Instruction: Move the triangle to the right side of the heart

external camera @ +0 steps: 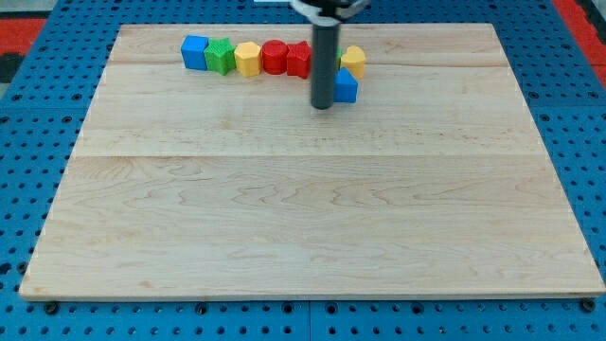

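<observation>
My tip point(323, 104) rests on the board point(303, 208) near the view's top, just left of a blue block point(347, 87), seemingly the triangle, and touching or nearly touching it. A yellow block point(354, 61), possibly the heart, sits directly above the blue one. Left of the rod runs a row of blocks: a blue cube point(195, 51), a green block point(221, 56), a yellow block point(247, 59) and two red blocks point(275, 57) point(299, 59). The rod hides the gap between the row and the yellow block; a sliver of green shows there.
The wooden board lies on a blue perforated mat point(28, 189). All blocks are bunched near the board's top edge. The arm's dark head point(329, 8) hangs over the top edge.
</observation>
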